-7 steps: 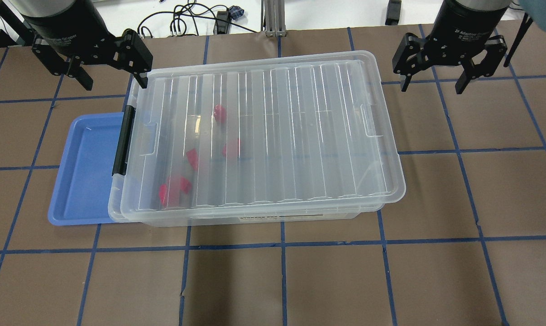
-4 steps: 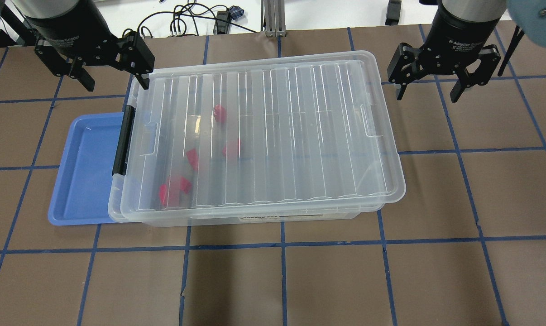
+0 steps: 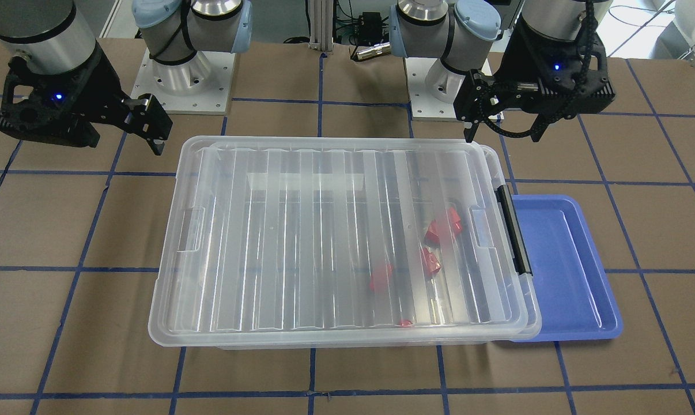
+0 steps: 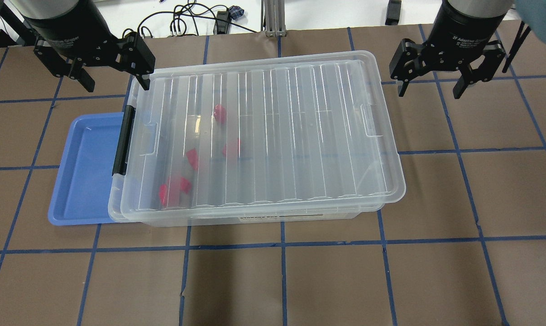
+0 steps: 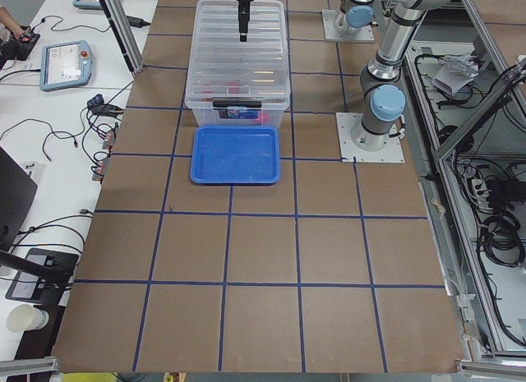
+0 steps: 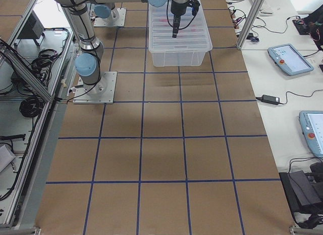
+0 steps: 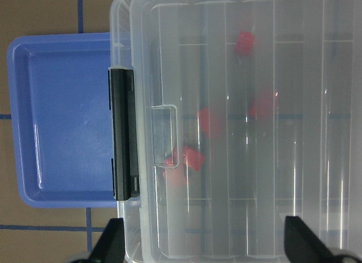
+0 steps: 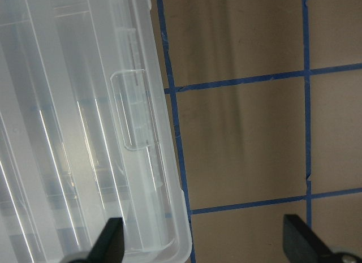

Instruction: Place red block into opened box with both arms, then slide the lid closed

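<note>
- The left end effector (image 4: 113, 81) is spread wide and holds nothing, above the box's (image 4: 295, 218) far corner at the black bar (image 4: 122, 140) end.
- The right end effector (image 4: 429, 93) is also spread and empty, over the surface (image 4: 345, 280) beside the opposite far corner.
- The lid (image 4: 273, 131) lies on the box, slightly askew.
- Red blocks (image 4: 219, 113) lie inside, nearer the bar end.
- A blue tray (image 4: 85, 172) sits just beside that end.

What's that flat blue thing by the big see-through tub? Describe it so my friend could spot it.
Start at the large clear box, covered by its ribbed lid. At the short end with the black bar lies a shallow blue tray. Unlike the tall see-through box, it is low, solid blue and rimmed.
</note>
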Action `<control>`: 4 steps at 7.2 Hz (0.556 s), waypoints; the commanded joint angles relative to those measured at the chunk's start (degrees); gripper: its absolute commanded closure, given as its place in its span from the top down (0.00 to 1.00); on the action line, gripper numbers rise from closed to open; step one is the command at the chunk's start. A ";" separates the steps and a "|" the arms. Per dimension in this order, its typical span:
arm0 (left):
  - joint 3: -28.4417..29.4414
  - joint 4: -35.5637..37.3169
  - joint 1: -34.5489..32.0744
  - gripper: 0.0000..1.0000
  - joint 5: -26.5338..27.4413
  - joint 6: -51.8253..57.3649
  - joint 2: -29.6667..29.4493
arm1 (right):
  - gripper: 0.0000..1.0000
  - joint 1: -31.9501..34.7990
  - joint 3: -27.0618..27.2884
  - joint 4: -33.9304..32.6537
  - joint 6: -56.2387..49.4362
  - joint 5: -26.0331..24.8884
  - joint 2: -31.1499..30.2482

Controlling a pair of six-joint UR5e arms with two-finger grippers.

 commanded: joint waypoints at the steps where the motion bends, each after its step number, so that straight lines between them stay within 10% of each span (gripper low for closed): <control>1: -0.12 0.00 0.01 1.00 0.00 0.00 0.10 | 1.00 -0.01 -0.06 -0.80 0.23 -0.07 0.00; 4: 0.06 0.00 0.01 1.00 0.00 0.09 0.36 | 1.00 -0.01 0.03 -0.89 0.32 -0.16 0.00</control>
